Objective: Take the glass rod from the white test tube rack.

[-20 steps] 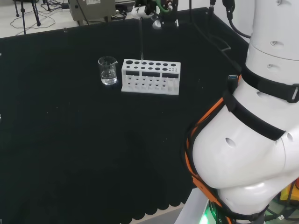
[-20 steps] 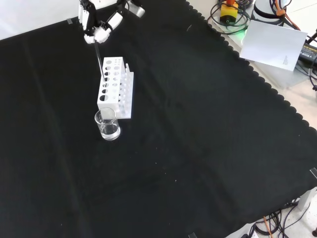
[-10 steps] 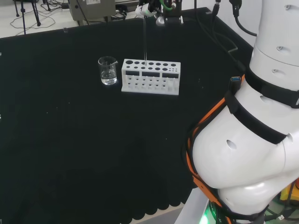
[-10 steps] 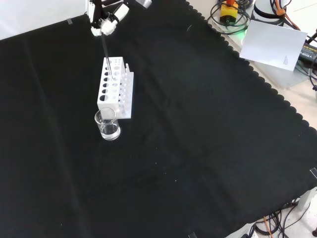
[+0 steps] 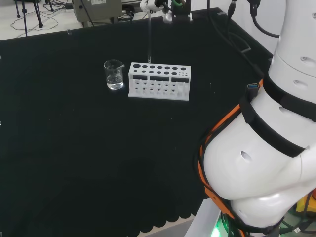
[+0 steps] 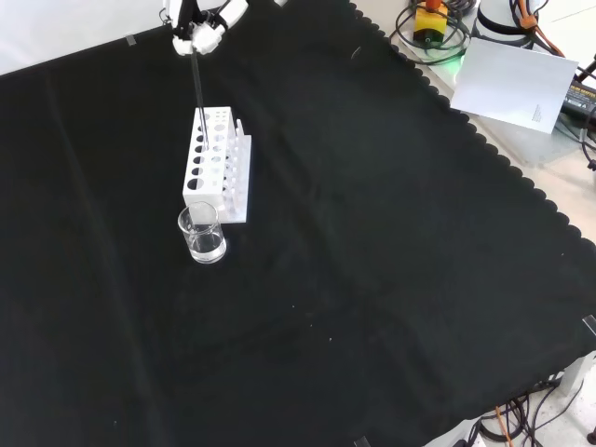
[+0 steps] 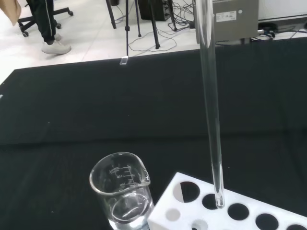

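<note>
The white test tube rack [image 5: 159, 81] [image 6: 216, 166] stands on the black cloth with a small glass beaker [image 5: 114, 75] [image 6: 202, 234] beside one end. The hand [image 5: 156, 5] [image 6: 199, 26] is high above the rack, its fingers pinched on the top of the glass rod [image 5: 149, 37] [image 6: 197, 93]. The rod [image 7: 211, 96] hangs nearly upright. In the wrist view its lower tip sits right at a hole near the beaker end of the rack [image 7: 230, 213], about level with the rack's top. The beaker [image 7: 123, 194] holds a little clear liquid.
The arm's big white links [image 5: 266, 148] stand at the right of the head view. Sheets of paper and cables [image 6: 517, 79] lie beyond the cloth's scalloped edge in the front view. Open black cloth [image 6: 372, 279] surrounds the rack and beaker.
The hand has risen, drawing the rod up out of the rack's hole until its tip is at the rack's top. Rack and beaker have not moved.
</note>
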{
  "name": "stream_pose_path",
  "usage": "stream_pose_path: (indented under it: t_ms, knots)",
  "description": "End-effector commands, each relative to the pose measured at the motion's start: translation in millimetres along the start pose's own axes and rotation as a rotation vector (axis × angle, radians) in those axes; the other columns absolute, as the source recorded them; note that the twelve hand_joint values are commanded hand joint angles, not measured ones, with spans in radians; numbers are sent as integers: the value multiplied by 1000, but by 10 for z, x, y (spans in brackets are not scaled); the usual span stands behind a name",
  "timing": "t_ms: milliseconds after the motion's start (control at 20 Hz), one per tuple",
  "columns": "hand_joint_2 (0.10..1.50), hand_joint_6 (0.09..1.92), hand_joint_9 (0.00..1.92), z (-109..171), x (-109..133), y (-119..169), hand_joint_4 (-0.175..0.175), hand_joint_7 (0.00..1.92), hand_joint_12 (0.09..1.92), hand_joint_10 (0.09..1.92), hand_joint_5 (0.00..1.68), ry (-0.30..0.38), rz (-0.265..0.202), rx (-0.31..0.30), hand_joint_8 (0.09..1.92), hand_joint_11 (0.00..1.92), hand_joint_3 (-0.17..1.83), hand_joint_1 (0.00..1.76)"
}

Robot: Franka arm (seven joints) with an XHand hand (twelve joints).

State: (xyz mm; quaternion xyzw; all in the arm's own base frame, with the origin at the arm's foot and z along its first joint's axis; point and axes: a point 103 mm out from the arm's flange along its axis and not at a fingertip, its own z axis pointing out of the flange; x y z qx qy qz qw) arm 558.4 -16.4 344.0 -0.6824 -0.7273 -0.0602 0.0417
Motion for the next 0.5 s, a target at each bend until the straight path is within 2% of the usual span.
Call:
stream_pose_path:
  t_ms: [50, 500]
  knots:
    - [1110, 291, 1745, -29, 79, 57, -175, 1124, 809, 753, 1213, 8, -27, -14, 1101, 1211, -128, 1297]
    - [1104, 283, 1748, -40, 127, 41, -175, 1125, 806, 748, 1216, 6, -26, -17, 1099, 1213, -117, 1297]
